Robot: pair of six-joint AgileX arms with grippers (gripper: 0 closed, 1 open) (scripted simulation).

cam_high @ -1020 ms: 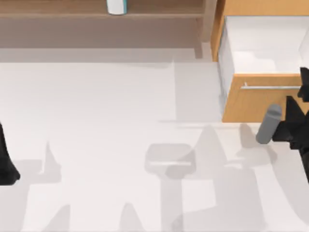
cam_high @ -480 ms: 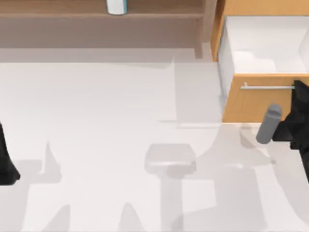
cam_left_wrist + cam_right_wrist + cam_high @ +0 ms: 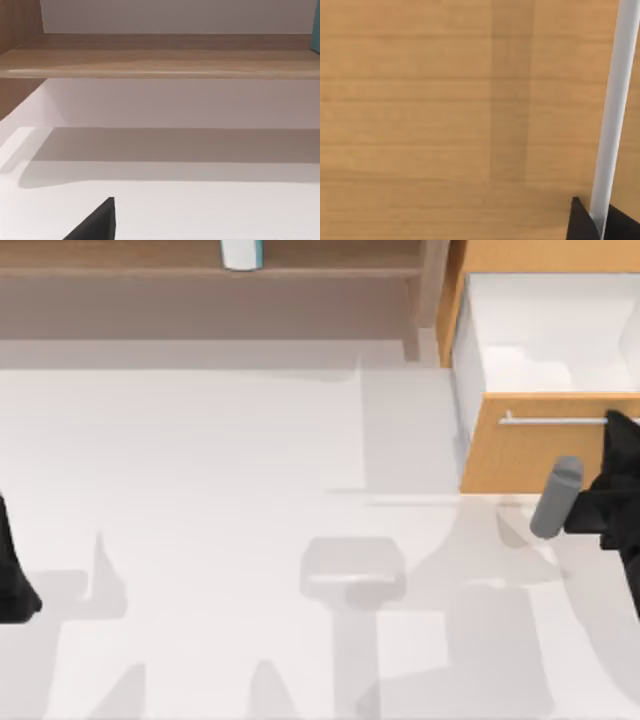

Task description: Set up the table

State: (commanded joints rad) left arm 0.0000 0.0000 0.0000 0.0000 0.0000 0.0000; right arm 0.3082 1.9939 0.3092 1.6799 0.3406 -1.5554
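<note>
Right pincer (image 3: 612,430) shifted slightly nearer along the far-right drawer front (image 3: 520,455), pinching the bar handle (image 3: 612,115); white bench (image 3: 200,540) spans below; left arm parked at left edge.

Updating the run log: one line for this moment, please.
right end effector: at drawer handle | drawer: open | left arm: parked, table left edge

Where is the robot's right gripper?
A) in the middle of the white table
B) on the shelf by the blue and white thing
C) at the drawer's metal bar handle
C: the right gripper has a dark finger on each side of the metal bar handle on the drawer front, which stands pulled open.
</note>
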